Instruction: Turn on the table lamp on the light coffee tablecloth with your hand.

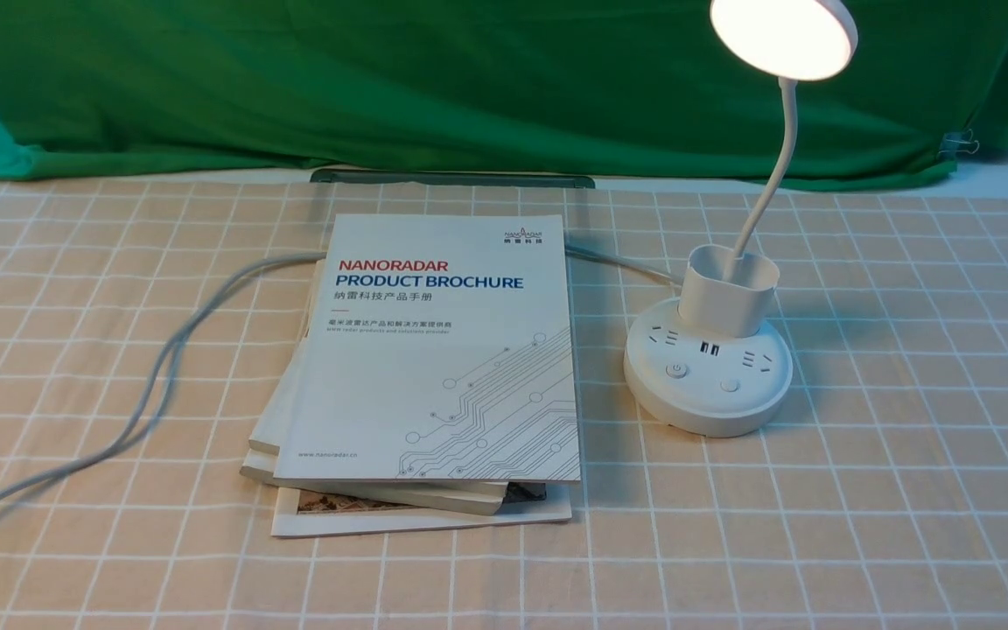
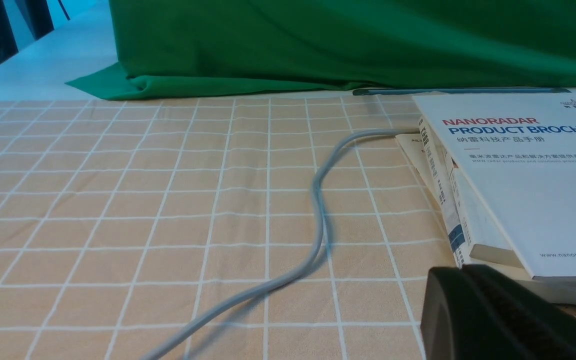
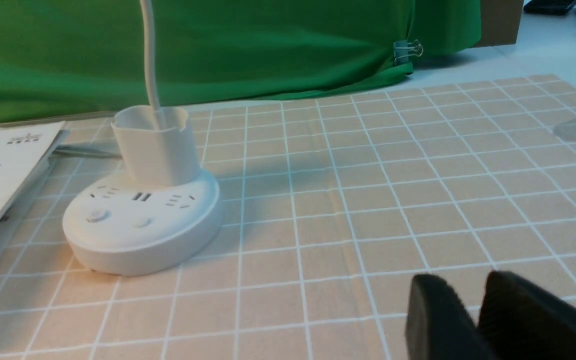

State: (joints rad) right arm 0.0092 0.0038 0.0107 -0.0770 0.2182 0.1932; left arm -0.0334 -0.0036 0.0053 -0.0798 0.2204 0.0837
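Above the checked tablecloth [image 3: 318,200], right tool [image 3: 460,300] angled, tips slightly apart.

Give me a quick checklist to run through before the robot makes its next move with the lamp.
1. Lamp head lit: ok, it glows white.
2. Lamp base flat on the light coffee tablecloth: ok.
3. Right gripper clear of the lamp: ok, nothing between its parted fingertips.
4. Left gripper away from the lamp: ok, closed, on the far side of the brochure stack.
5. Power button uncovered: ok.
6. Cable plugged in at its far end: cannot tell, it leaves the picture.
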